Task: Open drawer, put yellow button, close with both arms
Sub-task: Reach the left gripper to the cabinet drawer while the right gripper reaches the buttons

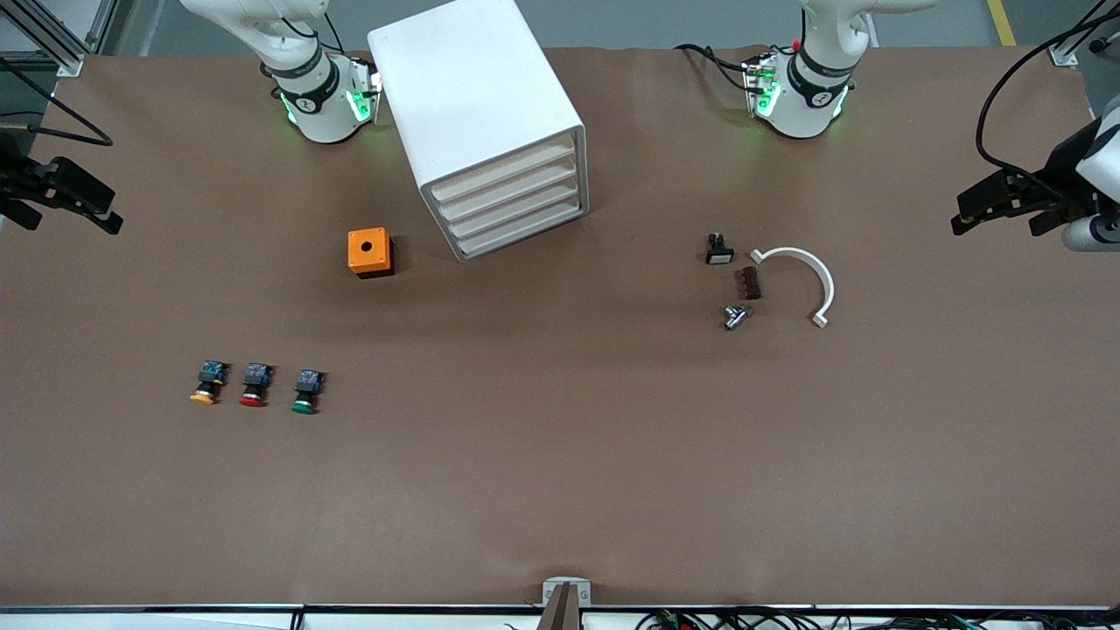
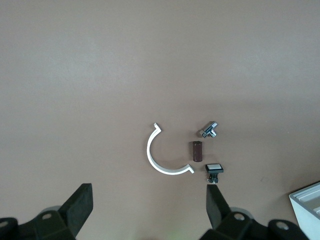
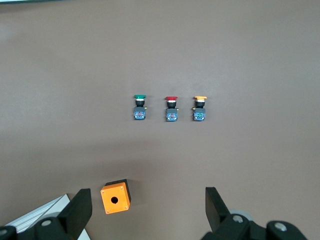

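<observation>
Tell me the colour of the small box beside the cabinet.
Orange box with black base, clearest in right wrist view.

Even, bright overhead light; soft shadows, sharp focus.

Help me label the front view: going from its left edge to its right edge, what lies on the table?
yellow button → red button → green button → orange box → cabinet → small black switch, brown block → white curved piece.
</observation>
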You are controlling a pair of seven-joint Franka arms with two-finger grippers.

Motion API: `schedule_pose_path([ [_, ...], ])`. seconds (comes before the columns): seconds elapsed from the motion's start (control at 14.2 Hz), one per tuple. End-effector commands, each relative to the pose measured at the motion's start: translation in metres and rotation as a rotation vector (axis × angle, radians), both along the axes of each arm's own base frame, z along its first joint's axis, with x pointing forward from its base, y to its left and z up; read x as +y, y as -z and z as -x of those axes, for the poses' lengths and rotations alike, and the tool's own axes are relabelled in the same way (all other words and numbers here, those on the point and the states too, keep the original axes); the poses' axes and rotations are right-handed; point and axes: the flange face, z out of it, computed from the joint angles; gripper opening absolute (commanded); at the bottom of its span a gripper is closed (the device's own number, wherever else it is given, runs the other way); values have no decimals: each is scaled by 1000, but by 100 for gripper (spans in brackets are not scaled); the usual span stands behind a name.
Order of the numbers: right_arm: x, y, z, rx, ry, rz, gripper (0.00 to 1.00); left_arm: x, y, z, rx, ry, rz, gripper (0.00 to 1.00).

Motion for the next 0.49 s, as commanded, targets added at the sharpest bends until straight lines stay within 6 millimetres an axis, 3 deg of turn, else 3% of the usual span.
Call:
schedule_pose_path([
  [0.0,-5,-2,0,-2,2,-21,100,-3,-3,2,3,5,-18,100],
  [0.28,-5,-2,0,-3,0,-21,100,-2,-2,1,5,-3,-18,100],
  [0.42,-5,7,-4,15,-3,-22,100,3,-1,1,8,-10,-20,100],
])
